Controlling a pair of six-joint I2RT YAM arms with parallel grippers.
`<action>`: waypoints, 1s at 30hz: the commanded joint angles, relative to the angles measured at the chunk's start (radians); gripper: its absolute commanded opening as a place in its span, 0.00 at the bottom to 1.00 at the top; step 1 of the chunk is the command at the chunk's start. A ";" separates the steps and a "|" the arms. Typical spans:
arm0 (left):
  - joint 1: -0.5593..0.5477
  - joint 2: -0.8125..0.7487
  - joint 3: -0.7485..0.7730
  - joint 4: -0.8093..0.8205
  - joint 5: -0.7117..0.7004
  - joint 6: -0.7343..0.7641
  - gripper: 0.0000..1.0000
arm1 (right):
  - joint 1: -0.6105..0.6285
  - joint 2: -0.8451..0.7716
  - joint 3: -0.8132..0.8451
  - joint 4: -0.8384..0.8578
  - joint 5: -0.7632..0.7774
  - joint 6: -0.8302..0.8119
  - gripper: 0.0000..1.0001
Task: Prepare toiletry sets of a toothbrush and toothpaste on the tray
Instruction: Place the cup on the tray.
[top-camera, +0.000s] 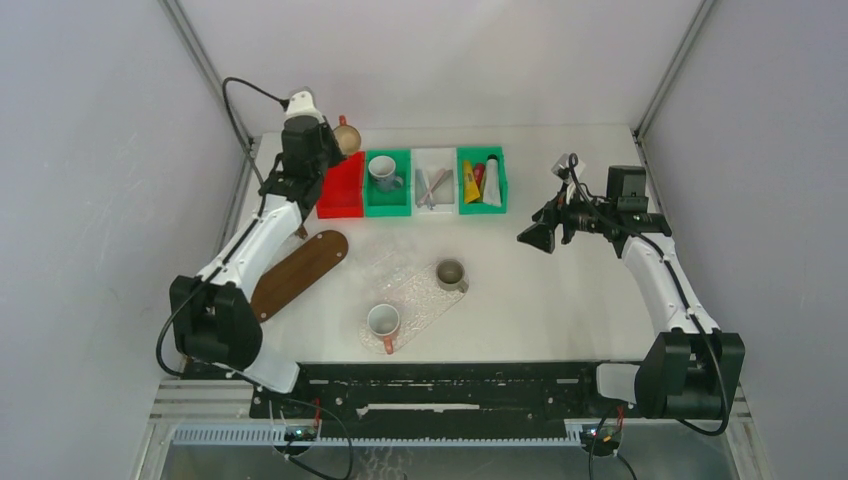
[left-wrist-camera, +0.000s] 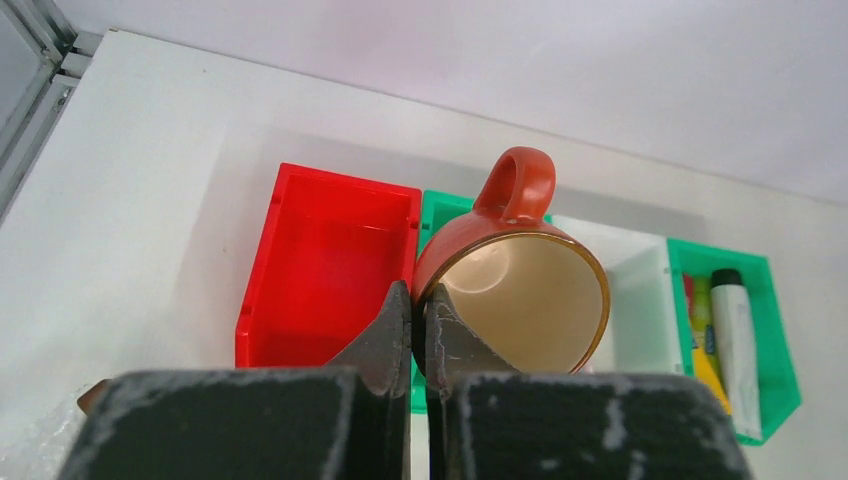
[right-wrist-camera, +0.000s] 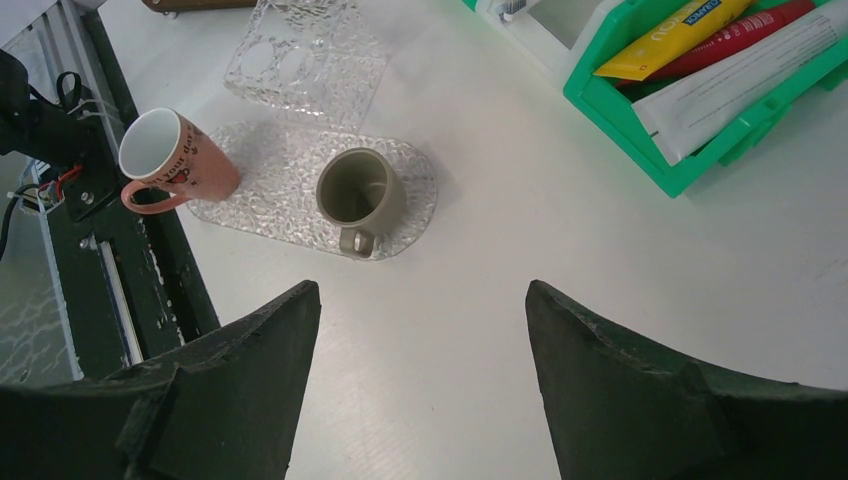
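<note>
Pale toothbrushes lie in a white bin. Yellow, red and white tubes lie in the right-hand green bin; they also show in the right wrist view and the left wrist view. My left gripper is shut on the rim of a red mug, held tilted above the red bin and its green neighbour. My right gripper is open and empty above bare table, its jaws wide apart. A clear oval tray lies at centre front.
An olive mug and a pink mug stand on the clear tray. A second clear patterned piece lies behind it. A wooden oval tray lies at left. Another mug sits in the left green bin.
</note>
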 joint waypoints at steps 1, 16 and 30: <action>0.001 -0.090 -0.027 0.032 -0.044 -0.104 0.00 | 0.010 -0.005 -0.003 0.033 0.000 -0.017 0.83; 0.002 -0.361 -0.393 -0.070 -0.097 -0.310 0.00 | 0.012 -0.033 -0.026 0.052 0.005 -0.023 0.83; 0.001 -0.316 -0.440 -0.280 -0.263 -0.401 0.00 | 0.012 -0.049 -0.042 0.064 0.000 -0.024 0.83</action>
